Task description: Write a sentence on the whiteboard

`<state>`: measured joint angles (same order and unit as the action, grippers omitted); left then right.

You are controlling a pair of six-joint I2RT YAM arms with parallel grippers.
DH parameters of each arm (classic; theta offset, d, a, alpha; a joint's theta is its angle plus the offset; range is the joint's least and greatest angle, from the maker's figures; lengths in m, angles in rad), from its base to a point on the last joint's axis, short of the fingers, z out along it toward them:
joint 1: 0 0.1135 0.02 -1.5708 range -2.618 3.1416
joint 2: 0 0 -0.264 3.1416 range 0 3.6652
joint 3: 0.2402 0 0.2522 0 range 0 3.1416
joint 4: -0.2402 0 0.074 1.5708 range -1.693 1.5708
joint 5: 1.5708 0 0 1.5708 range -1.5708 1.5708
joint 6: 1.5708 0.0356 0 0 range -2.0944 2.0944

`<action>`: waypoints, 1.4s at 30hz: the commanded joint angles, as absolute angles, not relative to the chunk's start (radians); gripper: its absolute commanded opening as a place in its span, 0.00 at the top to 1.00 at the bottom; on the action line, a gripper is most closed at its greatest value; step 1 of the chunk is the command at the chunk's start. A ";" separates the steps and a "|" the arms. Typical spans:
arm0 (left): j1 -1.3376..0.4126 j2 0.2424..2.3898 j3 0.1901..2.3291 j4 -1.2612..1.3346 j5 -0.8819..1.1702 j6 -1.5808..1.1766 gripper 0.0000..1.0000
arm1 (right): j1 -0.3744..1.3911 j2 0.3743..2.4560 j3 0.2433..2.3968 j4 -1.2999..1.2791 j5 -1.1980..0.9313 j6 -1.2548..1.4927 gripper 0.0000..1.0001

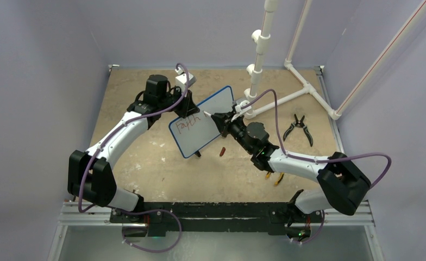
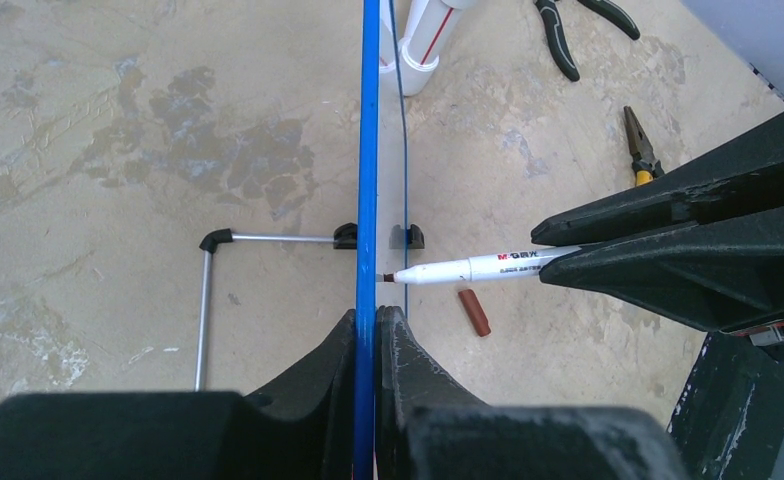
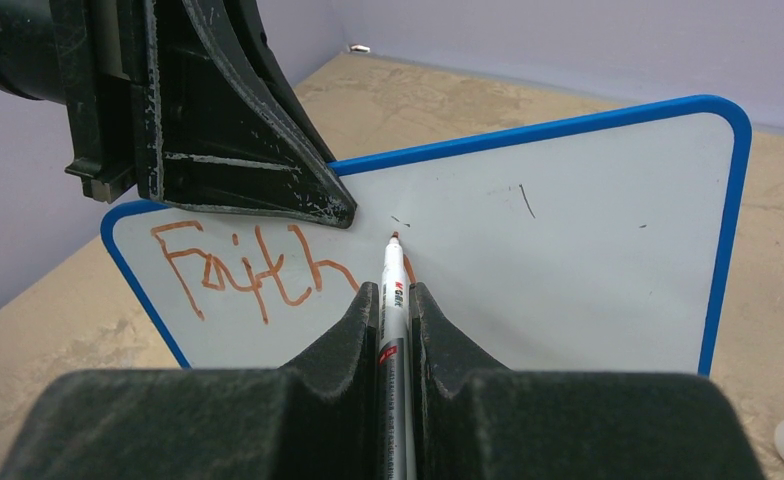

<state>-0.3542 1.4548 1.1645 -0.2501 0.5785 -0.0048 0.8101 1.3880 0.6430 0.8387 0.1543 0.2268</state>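
Seen from the left wrist, the whiteboard [image 2: 367, 150] is almost edge-on: its blue rim shows, and a thin sliver of its writing face. In the overhead view the sentence [image 1: 188, 124] is too small to read with confidence. The right wrist view resolves it as one red word, "Faith", at the board's left side, with a short red stroke after it – partly hidden behind the marker [image 3: 393, 285]. The board's lower edge is cut off there by the right gripper [image 3: 393, 300], and part of its upper rim is covered by a finger of the left gripper [image 2: 366, 335].

The left gripper is clamped on the board's rim, one finger on each face, and holds it steady on the table [image 1: 145, 157]. The right gripper is closed tight around the marker's barrel, with the nib projecting forward. The nib sits at the writing face just right of the word; actual contact cannot be confirmed.

A red cap [image 1: 222, 150] lies on the table below the board – apart from it.
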 commanded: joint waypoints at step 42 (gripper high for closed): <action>-0.360 1.431 1.140 -0.238 0.574 0.020 1.00 | 0.804 1.377 0.631 0.816 0.220 0.246 1.00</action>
